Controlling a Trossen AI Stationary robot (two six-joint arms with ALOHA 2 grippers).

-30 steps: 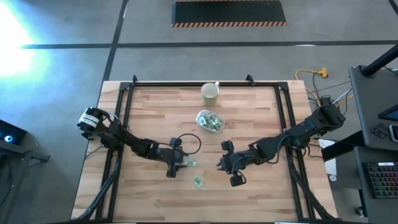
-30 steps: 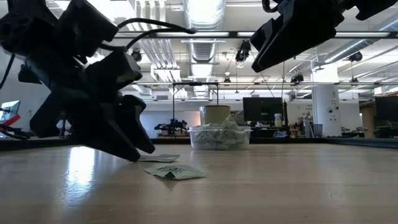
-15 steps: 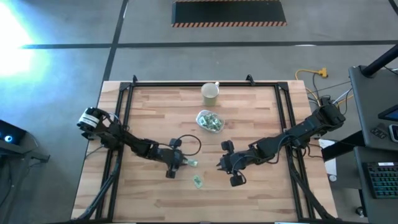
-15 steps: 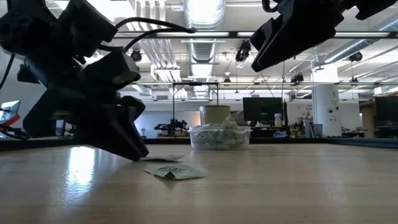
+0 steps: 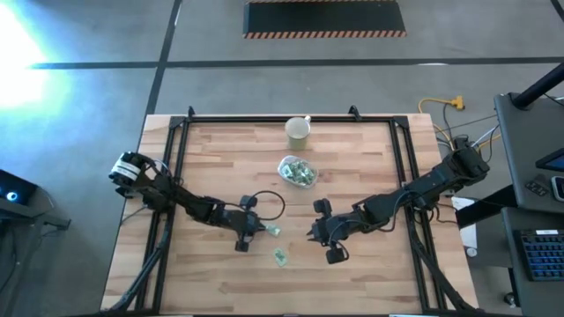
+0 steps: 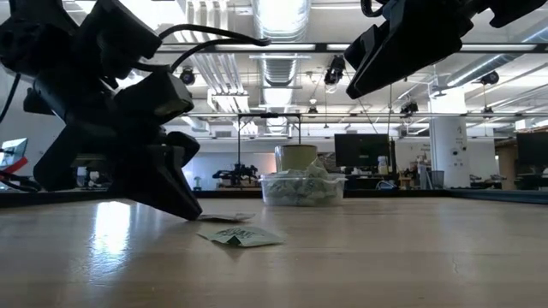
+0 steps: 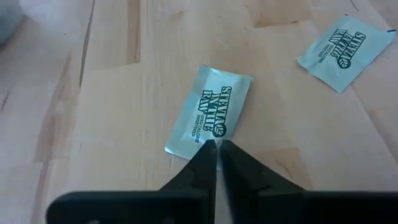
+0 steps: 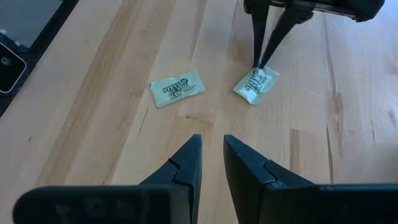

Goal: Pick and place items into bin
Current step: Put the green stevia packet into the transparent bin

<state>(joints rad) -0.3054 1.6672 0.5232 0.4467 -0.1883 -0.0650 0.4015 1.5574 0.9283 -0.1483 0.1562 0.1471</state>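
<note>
Two pale-green packets lie flat on the wooden table. My left gripper (image 5: 262, 231) slants down from the table's left and is shut at the end of one packet (image 7: 211, 115). The other packet (image 5: 280, 256) lies free nearer the front edge. Farther back, the clear bin (image 5: 297, 172) holds several packets. My right gripper (image 8: 211, 142) hovers above the table to the right of both packets, its fingers a narrow gap apart with nothing between them. My left gripper has its two fingertips (image 7: 206, 155) closed together on the packet's edge (image 7: 198, 144), at the end toward the table's left. The fingers slant down from the table's left. The packet (image 8: 255, 84) lies flat on the table.
A pale cream cup (image 5: 298, 131) stands behind the bin near the far edge. A black cable on the left arm loops in the air above the table. Black frame rails (image 5: 176, 176) run along the table's left, right and far sides.
My left gripper has shut: its fingers stood wide on either side of the packet's end and have now closed together on that end. The packet has stayed flat on the table. Neither arm has otherwise moved.
</note>
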